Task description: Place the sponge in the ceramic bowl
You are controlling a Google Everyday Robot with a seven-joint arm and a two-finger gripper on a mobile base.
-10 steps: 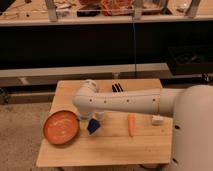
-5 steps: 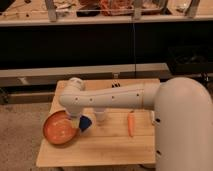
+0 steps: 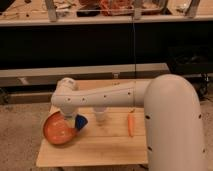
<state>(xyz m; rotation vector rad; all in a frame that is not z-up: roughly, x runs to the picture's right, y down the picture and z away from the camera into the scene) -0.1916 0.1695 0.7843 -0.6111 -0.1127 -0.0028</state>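
The arm has swung further left, so the gripper (image 3: 73,119), seemingly clamped on the sponge (image 3: 81,122), hangs at the right rim of the ceramic bowl (image 3: 54,132); carry it over the middle before releasing

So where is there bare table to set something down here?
Bare wood along the front of the table, below cup and carrot, and between those two. Crowded left: gripper and sponge at the ceramic bowl rim.
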